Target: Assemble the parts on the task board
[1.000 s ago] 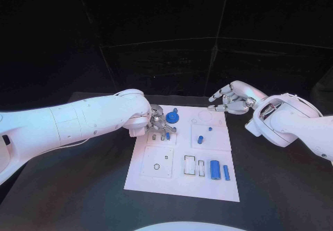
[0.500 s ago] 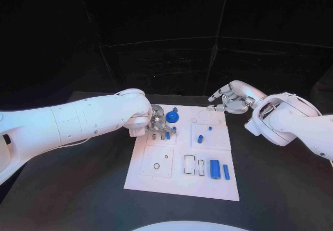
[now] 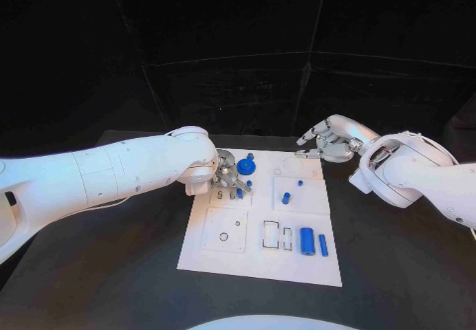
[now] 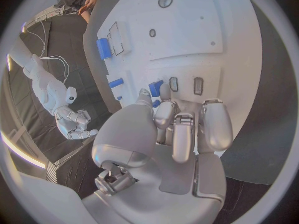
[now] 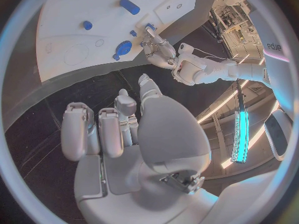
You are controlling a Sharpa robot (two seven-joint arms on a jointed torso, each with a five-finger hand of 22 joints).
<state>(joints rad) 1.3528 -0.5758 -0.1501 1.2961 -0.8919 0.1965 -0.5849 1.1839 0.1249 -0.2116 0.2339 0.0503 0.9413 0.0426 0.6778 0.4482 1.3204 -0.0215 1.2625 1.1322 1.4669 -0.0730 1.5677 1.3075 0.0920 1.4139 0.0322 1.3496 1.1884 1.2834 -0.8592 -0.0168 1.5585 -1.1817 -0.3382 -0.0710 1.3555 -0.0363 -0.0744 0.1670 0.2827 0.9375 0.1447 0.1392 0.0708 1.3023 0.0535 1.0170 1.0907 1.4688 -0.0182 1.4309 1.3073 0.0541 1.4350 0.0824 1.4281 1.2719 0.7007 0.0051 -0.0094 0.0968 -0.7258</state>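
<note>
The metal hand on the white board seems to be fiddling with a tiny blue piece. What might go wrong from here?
The left hand pinches a small blue part by its fingertips beside narrow slots on the board; it might slip or go in crooked. Its other fingers lie close to the blue gear and could nudge it. The right hand hovers off the board, too far away to steady anything.

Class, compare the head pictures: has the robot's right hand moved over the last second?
No. The right hand hovers beyond the task board's far right corner, exactly as before.

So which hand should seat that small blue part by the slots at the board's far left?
Left, probably. The left hand already has its fingers at that part; the right hand hovers off the board's far corner.
</note>
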